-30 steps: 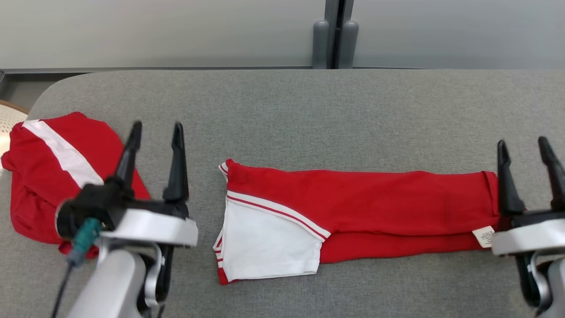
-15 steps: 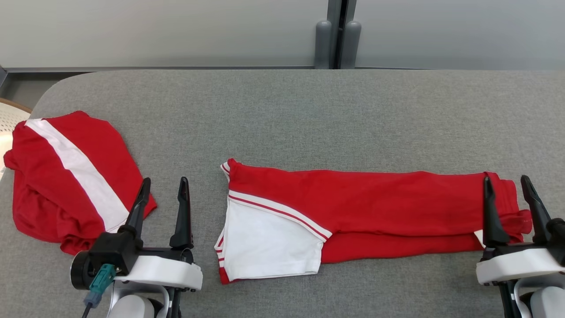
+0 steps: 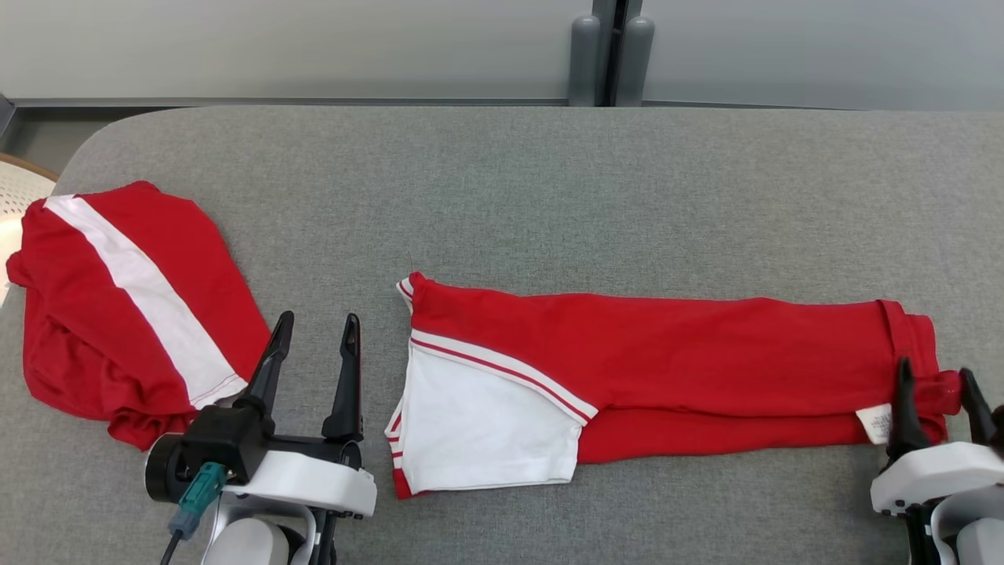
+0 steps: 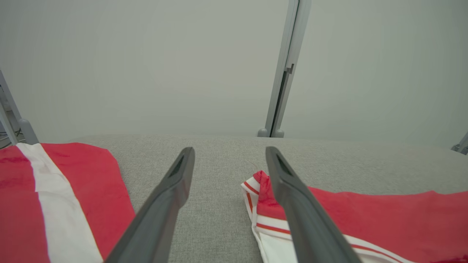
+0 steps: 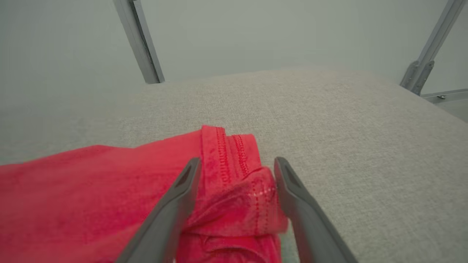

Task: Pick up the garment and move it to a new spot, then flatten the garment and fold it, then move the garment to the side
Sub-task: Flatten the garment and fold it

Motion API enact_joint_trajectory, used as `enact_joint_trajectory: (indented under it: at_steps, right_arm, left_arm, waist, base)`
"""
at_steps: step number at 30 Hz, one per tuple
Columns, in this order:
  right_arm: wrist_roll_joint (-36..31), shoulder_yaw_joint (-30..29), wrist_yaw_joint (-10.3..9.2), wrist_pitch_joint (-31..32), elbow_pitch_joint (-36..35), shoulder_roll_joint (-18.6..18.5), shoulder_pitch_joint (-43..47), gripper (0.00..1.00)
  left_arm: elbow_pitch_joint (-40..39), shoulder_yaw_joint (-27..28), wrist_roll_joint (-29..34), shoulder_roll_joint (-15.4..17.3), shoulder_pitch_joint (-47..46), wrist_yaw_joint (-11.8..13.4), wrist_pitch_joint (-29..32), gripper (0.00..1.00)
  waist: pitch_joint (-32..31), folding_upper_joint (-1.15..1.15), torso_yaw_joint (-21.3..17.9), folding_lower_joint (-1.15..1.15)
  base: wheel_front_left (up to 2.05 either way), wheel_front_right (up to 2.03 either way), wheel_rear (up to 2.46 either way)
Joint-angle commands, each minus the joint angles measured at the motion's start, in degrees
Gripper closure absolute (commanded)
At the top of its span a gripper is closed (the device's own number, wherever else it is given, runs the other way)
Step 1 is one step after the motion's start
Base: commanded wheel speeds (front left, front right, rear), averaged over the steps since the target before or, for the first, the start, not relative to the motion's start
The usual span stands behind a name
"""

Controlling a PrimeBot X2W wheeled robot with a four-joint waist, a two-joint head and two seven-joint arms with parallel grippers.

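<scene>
At the right end of the grey tabletop (image 3: 549, 196): the folded red shirt (image 3: 667, 353) lies as a long strip across the near middle, white sleeve (image 3: 478, 424) to the left and hem (image 5: 237, 190) to the right.

Risk 1: the hem is rumpled into a lump. If you close on it, you may catch only the top layers, and the strip would come apart when lifted.

Risk 2: a pull from one end alone could drag the shirt crooked.

Risk 3: a second red garment (image 3: 118, 306) lies at the far left, just beside your left hand. A careless reach could snag it.

Right hand (image 3: 934, 369): low and near, fingers pointing away. They stand moderately apart astride the hem lump and are not pinching it.

Left hand (image 3: 320, 317): near left, over bare tabletop between the two garments. Its fingers are spread wide and hold nothing.
</scene>
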Motion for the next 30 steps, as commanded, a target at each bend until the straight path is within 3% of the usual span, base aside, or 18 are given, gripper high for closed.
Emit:
enact_joint_trajectory:
  at_steps: [1,7,14,15,17,25,30]
  right_arm:
    - [-1.12,-1.75,-0.07,0.74,4.4,-0.29,-1.52,0.0]
    - [-0.11,-5.05,-0.07,0.67,11.59,1.22,-3.97,0.0]
    - [2.89,-4.44,-0.06,0.68,16.63,2.7,-5.9,0.0]
    - [3.27,-4.08,-0.04,0.63,16.98,2.78,-6.14,0.26]
    - [4.08,-3.58,-0.05,0.5,17.2,2.69,-6.51,0.98]
    - [5.9,-5.63,-0.12,-0.11,16.09,-1.5,-7.36,1.0]
    - [3.86,-9.82,-0.11,-0.17,16.99,-6.97,-8.14,1.0]
  left_arm:
    - [0.1,-0.14,-0.07,0.18,-1.04,0.08,-0.26,0.0]
    - [0.42,-0.09,-0.12,0.17,-1.58,0.35,-0.26,0.0]
    - [0.89,0.27,0.17,0.18,-1.37,0.43,-0.26,0.0]
    - [0.94,0.18,0.14,0.18,-1.44,0.47,-0.26,0.0]
    - [1.01,-0.09,0.06,0.17,-1.63,0.53,-0.26,0.0]
    - [1.37,-0.53,-0.38,0.18,-1.8,0.8,-0.26,0.0]
    - [1.73,-0.62,-0.75,0.18,-1.57,1.02,-0.26,0.0]
  waist:
    - [0.28,0.0,0.27,0.0]
    - [0.75,0.0,0.48,0.0]
    - [0.79,0.0,0.12,0.0]
    - [0.77,0.0,0.08,0.0]
    - [0.7,0.0,0.03,0.0]
    - [0.25,0.0,0.08,0.0]
    - [-0.23,0.0,0.14,0.0]
  base:
    - [0.0,0.0,0.0]
    - [0.0,0.0,0.0]
    - [0.0,0.0,0.0]
    - [0.0,0.0,0.0]
    - [0.0,0.0,0.0]
    - [0.0,0.0,0.0]
    - [0.0,0.0,0.0]
